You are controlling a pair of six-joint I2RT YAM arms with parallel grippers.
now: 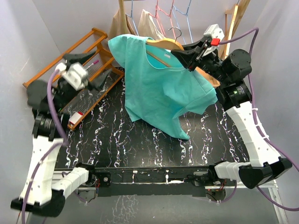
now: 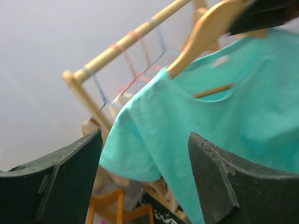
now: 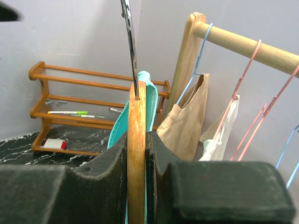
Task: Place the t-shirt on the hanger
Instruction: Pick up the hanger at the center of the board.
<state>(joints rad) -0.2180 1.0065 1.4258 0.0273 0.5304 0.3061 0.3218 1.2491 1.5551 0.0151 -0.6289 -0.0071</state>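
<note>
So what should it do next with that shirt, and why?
Probably bring the open left gripper in to tug the t-shirt straight: it hangs bunched below the right gripper, which is shut on the hanger, and the left one touches nothing.

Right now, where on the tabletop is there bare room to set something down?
Bare marbled table runs between the t-shirt's hem and the near edge, and continues left up to the wooden rack. Crowded: the back, where the hanger meets the clothes rail and its beige shirts.
</note>
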